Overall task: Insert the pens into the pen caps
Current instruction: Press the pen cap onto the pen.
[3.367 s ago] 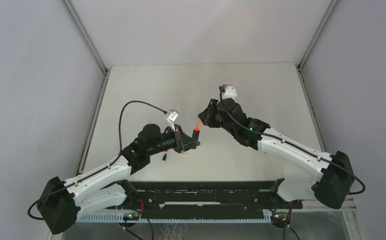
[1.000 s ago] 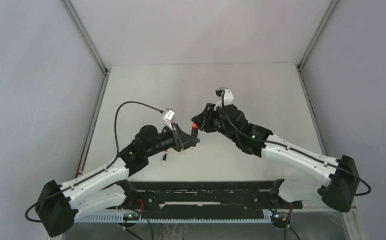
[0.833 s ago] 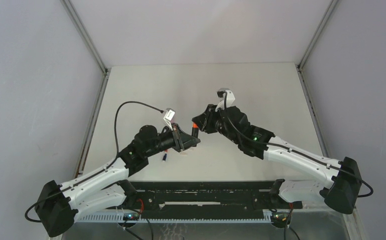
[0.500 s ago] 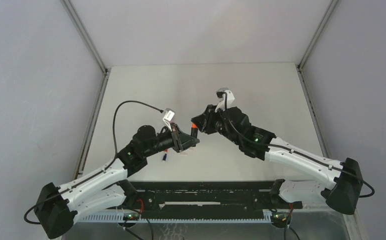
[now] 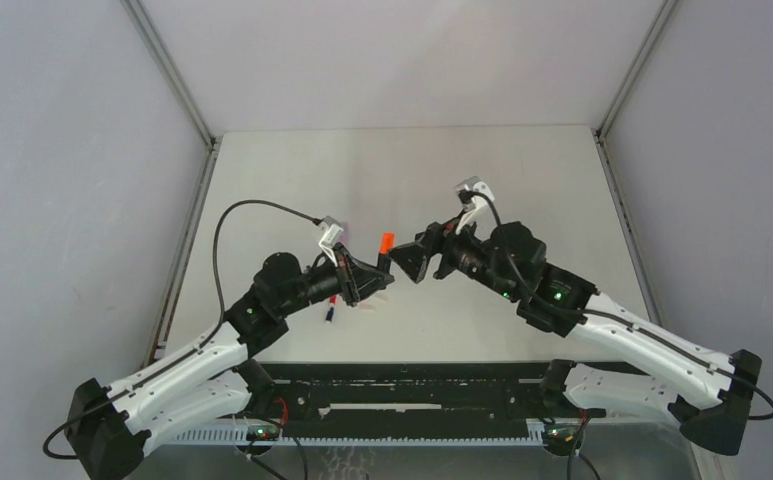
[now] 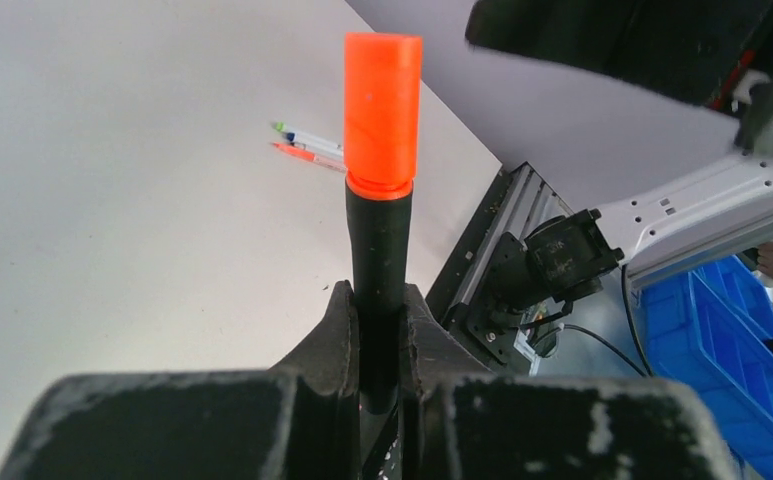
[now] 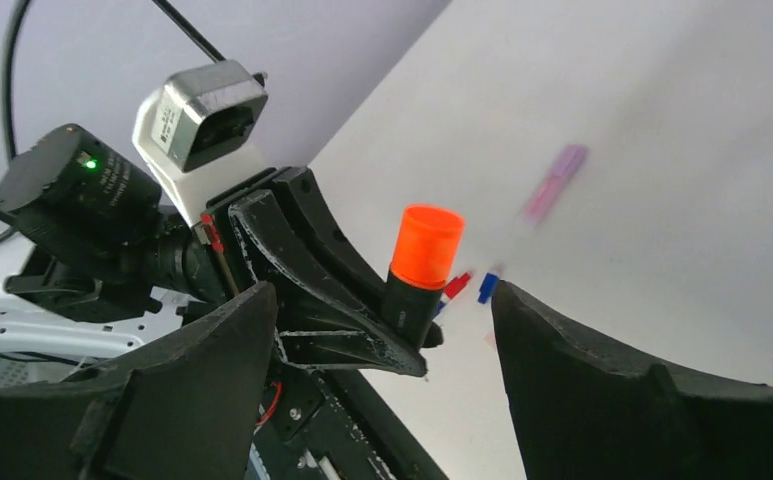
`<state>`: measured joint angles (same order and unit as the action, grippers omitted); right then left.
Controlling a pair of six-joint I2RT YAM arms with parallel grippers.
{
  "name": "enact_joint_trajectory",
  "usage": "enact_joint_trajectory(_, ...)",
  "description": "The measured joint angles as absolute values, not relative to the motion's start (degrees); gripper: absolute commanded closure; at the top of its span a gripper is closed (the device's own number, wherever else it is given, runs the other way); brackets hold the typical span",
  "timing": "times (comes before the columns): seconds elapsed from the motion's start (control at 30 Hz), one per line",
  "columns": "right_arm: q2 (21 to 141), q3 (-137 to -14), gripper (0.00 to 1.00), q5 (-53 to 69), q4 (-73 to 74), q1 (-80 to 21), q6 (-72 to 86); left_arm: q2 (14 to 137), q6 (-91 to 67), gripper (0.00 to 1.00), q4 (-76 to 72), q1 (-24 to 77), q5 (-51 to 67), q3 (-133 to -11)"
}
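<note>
Left gripper (image 6: pixel 377 312) pinches the stubby black highlighter (image 6: pixel 379 245) above mid-table. Its long axis rises toward the far right, with the bright orange cap (image 6: pixel 383 100) on the leading end. Right gripper (image 5: pixel 405 263) stands spread just right of the cap, apart from it.

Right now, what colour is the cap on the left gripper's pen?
Bright orange cap on black pen; clearest in left wrist view.

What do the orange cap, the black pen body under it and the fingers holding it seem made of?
The orange cap: probably moulded plastic, matte, with even bright colour. The black pen body: plastic too by the look, smooth with a faint sheen. The fingers of the left gripper: hard black plastic, perhaps printed; their surface looks rough and scuffed grey.
</note>
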<state>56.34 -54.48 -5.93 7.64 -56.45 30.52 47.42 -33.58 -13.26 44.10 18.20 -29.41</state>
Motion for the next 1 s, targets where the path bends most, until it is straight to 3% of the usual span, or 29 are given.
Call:
enact_joint_trajectory(0.3, 51.9, -54.5, 0.2, 16.2, 6.1, -44.8, 26.2, 43.6, -29.7, 1.0, -9.0, 44.1, 26.1, -32.8)
enact_joint_trajectory(0.57, 52.0, -54.5, 0.21, 36.0, -2.5, -43.2, 27.0, 42.3, -24.6, 1.0, -2.7, 44.1, 40.2, -41.4)
enact_joint_trajectory(1.0, 55.7, -54.5, 0.5, 42.6, -8.4, -45.5, 28.4, 42.4, -21.7, 1.0, 1.5, 44.1, 45.8, -41.5)
